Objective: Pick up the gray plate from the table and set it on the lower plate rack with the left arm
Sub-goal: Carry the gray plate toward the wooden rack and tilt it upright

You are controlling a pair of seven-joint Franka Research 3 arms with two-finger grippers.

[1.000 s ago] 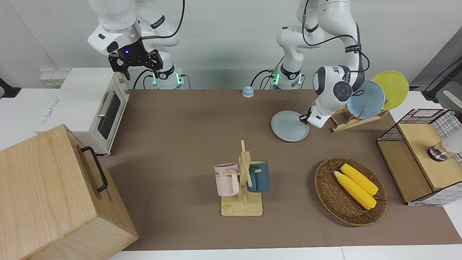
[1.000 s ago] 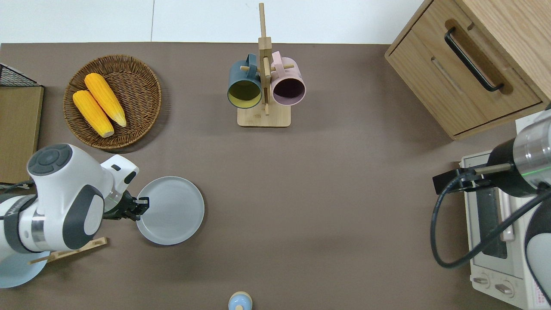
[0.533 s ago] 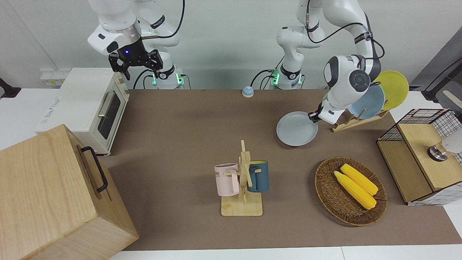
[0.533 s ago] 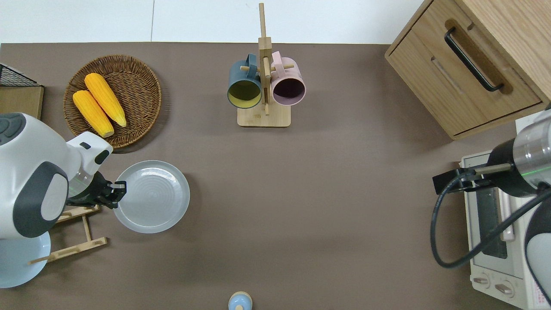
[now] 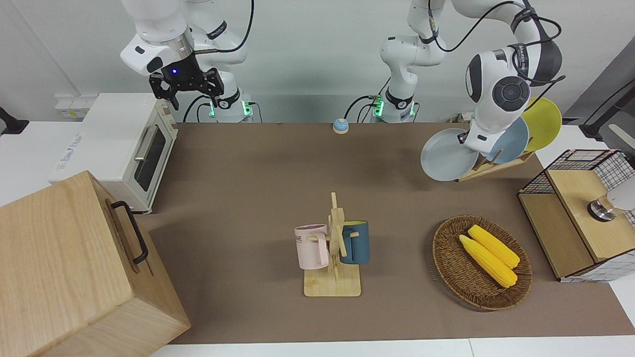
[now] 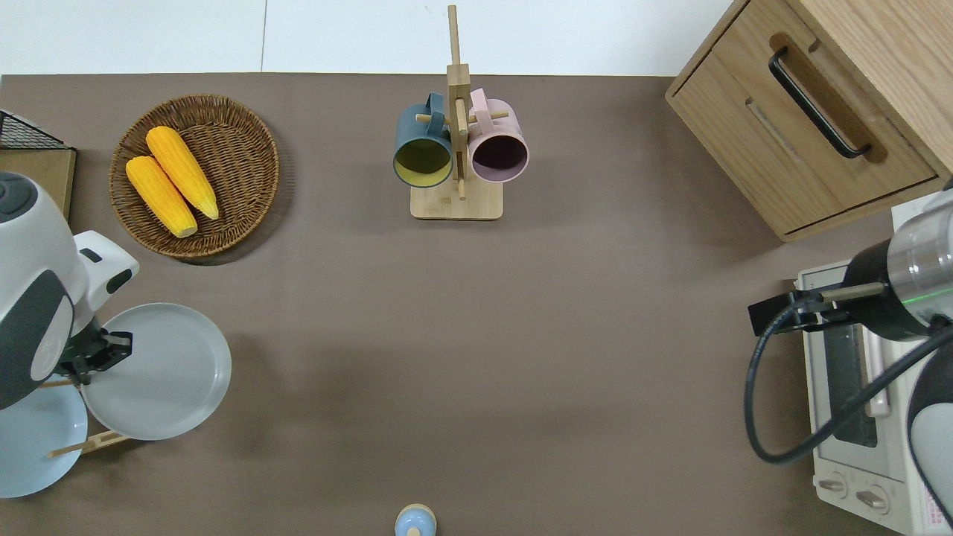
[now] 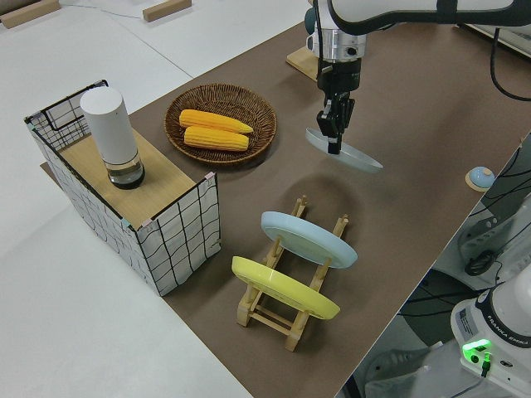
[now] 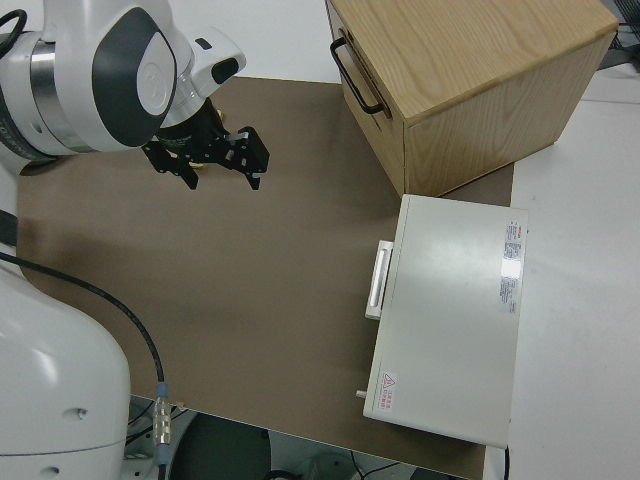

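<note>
My left gripper point(image 5: 465, 139) is shut on the rim of the gray plate point(image 5: 448, 156) and holds it tilted in the air. In the overhead view the gripper point(image 6: 104, 354) and the plate point(image 6: 160, 372) are over the low end of the light-wood plate rack point(image 6: 83, 445). The left side view shows the plate point(image 7: 350, 155) hanging from the gripper point(image 7: 333, 143) above the brown table point(image 5: 258, 198), close to the rack's low end point(image 7: 319, 211). A sky-blue plate point(image 5: 511, 141) and a yellow plate point(image 5: 544, 121) stand higher in the rack. My right gripper point(image 5: 191, 96) is parked and open.
A wicker basket point(image 5: 441, 258) with two corn cobs and a wire box point(image 5: 570, 218) with a white cylinder stand at the left arm's end. A mug tree point(image 5: 337, 248) stands mid-table. A toaster oven point(image 5: 119, 148) and a wooden drawer cabinet point(image 5: 64, 267) stand at the right arm's end.
My left gripper has lifted the gray plate off the table, tilted it and carried it toward the rack at the left arm's end. The right arm has not moved.
</note>
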